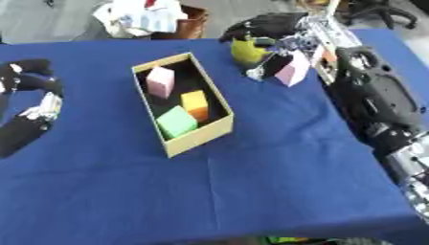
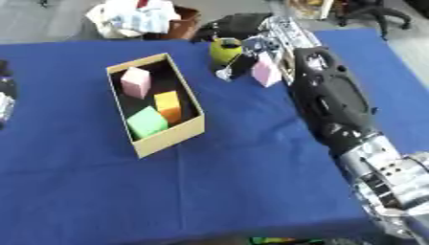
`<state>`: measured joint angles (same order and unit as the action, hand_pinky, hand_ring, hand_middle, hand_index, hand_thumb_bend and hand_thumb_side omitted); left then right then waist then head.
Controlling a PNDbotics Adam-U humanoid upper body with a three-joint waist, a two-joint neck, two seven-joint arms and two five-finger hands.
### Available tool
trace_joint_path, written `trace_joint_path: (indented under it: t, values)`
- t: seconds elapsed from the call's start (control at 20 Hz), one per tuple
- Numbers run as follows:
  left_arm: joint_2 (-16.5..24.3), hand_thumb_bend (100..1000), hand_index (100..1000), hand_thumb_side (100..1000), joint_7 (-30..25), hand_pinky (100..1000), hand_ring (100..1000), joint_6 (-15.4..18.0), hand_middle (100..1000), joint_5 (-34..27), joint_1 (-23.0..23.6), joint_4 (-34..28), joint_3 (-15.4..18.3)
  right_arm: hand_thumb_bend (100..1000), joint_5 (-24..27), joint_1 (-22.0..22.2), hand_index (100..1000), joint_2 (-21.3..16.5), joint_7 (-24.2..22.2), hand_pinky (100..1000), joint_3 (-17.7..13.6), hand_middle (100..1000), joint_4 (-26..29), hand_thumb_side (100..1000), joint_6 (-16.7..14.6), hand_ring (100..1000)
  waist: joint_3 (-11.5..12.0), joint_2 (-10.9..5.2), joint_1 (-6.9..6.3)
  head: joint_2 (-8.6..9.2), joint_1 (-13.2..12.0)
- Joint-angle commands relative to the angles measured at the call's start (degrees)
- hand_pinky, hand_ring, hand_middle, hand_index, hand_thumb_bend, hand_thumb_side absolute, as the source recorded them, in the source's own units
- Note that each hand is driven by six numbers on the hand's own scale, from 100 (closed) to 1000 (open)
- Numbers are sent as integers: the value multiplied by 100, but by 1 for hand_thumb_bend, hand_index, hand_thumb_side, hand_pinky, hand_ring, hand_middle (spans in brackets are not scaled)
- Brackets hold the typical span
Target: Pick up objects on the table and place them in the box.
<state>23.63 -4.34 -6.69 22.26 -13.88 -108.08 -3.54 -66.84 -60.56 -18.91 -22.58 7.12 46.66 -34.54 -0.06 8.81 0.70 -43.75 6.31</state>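
An open cardboard box (image 1: 198, 136) lies left of the table's middle, its long side running away from me. Inside are a pink block (image 1: 160, 81), an orange block (image 1: 195, 105) and a green block (image 1: 176, 122). At the far middle my right hand (image 1: 266, 29) reaches down over another pink block (image 1: 292, 72), which is tilted, with silver-tipped black fingers (image 1: 259, 72) curled down its left side. A yellow rounded object (image 1: 245, 51) stands just behind those fingers. My left hand (image 1: 38, 112) hovers at the left edge, fingers relaxed, holding nothing.
My right arm (image 1: 377, 100) lies along the table's right side. A blue cloth (image 1: 251, 191) covers the table. Beyond the far edge stands a brown container with white items (image 1: 155, 19), and a chair (image 2: 381, 12) is at the far right.
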Motion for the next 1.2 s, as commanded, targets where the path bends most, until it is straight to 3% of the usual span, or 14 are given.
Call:
trace_joint_path:
  t: [0.05, 0.75, 1.2]
  values:
    - [119, 151, 833, 609, 13, 793, 675, -5, 702, 26, -37, -70, 70, 100, -166, -105, 988, -170, 129, 871, -204, 957, -202, 406, 240, 979, 3, -110, 47, 62, 31]
    - [104, 149, 833, 611, 8, 794, 673, -6, 701, 27, -46, -74, 71, 100, -758, -37, 985, -189, 517, 885, -594, 956, -1133, 507, 848, 989, 56, -88, 49, 86, 70]
    - [105, 148, 833, 611, 12, 795, 672, -5, 701, 33, -49, -78, 72, 100, -987, 3, 982, -250, 902, 926, -686, 956, -1340, 459, 992, 1000, 61, -73, 30, 107, 108]
